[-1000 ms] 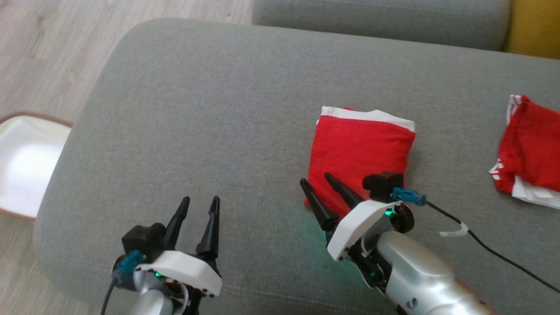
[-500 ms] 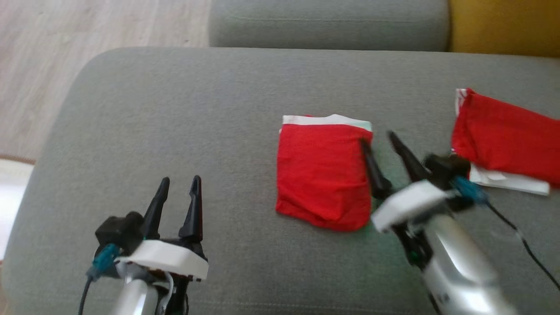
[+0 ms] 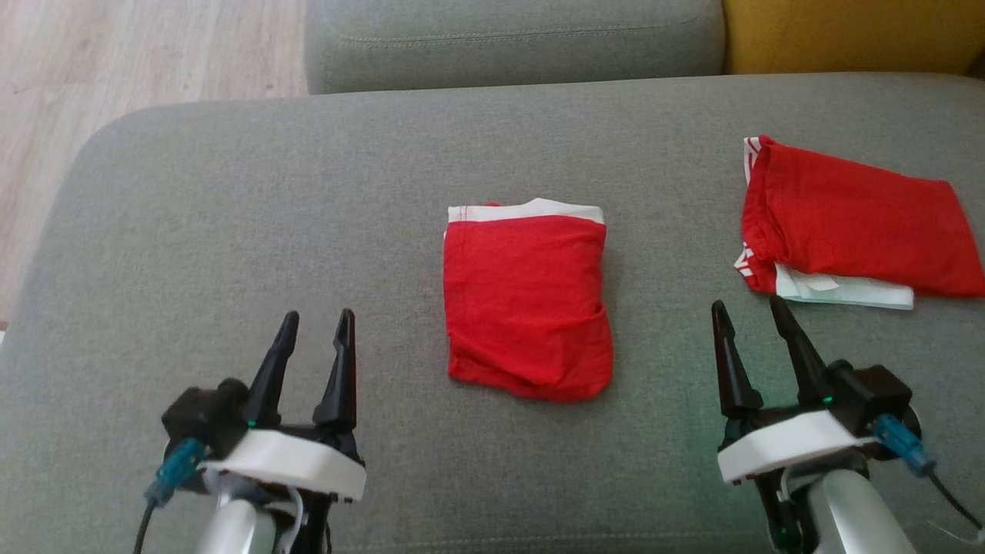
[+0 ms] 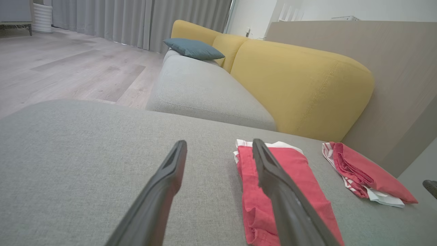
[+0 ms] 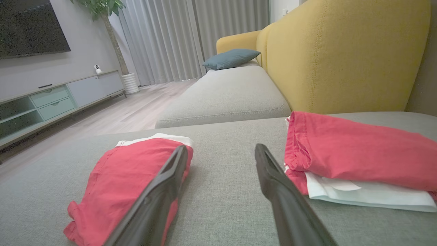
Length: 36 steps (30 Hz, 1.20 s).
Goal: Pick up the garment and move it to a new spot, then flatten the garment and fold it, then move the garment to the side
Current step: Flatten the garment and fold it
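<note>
Right gripper [image 3: 748,304] has backed off the garment [image 3: 527,300], jaws apart like the left gripper [image 3: 319,314], forearms cropped.

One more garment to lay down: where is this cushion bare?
Widest: the left half of the grey cushion, between its left edge and the folded red garment, beyond the left gripper. Tighter: the gap between that garment and the second red garment, right gripper at its near end.

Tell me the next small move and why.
Probably bring the right hand left to the near right corner of the garment and grip it. The garment lies folded in the middle of the cushion, the hand is open and clear of it, and shifting it aside, perhaps toward the second garment, seems all that remains.
</note>
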Tool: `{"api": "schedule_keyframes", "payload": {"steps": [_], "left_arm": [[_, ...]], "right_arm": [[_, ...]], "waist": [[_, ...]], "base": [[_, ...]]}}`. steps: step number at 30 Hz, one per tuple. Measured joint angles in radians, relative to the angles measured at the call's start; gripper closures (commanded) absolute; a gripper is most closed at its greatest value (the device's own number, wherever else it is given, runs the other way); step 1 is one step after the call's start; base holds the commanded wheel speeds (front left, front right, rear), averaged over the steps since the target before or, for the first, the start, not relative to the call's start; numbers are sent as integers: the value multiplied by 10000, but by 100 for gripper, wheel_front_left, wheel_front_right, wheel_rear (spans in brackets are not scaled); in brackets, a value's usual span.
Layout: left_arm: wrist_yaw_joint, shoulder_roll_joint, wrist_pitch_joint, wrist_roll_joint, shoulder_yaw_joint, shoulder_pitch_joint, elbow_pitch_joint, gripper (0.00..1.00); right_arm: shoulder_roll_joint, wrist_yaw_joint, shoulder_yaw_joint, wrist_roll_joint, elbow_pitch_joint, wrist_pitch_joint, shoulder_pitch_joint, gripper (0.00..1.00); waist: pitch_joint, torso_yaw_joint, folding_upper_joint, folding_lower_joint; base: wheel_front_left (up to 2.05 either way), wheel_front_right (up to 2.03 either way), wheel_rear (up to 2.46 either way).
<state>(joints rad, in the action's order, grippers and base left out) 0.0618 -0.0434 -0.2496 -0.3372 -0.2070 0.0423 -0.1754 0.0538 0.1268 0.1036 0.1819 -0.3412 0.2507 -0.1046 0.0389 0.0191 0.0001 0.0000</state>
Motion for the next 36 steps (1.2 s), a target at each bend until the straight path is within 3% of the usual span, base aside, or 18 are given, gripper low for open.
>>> {"api": "schedule_keyframes", "payload": {"steps": [7,8,9,18,27,36], "left_arm": [[2,0,0,40,-40,-213,-25,0],[6,0,0,40,-56,-212,-27,0],[12,0,0,40,-75,-207,-29,0],[142,4,0,27,-437,-29,-163,0],[278,13,0,-127,-723,685,-303,0],[267,10,0,-282,-780,865,-403,0]], "right_arm": [[-33,0,-58,-75,230,0,174,0],[-33,0,-42,-77,240,2,167,35],[-33,0,-29,-148,245,2,162,100],[-36,0,176,-422,330,2,-607,100],[-27,0,389,-817,-1354,4,-2313,100],[-6,0,-640,-1475,-4071,4,-3504,100]], "waist": [[30,-20,0,0],[52,22,0,0],[78,74,0,0],[571,963,0,0],[1483,2372,0,0],[2171,3662,0,0]], "base": [[0,0,0],[0,0,0],[0,0,0],[0,0,0],[0,0,0],[0,0,0]]}}
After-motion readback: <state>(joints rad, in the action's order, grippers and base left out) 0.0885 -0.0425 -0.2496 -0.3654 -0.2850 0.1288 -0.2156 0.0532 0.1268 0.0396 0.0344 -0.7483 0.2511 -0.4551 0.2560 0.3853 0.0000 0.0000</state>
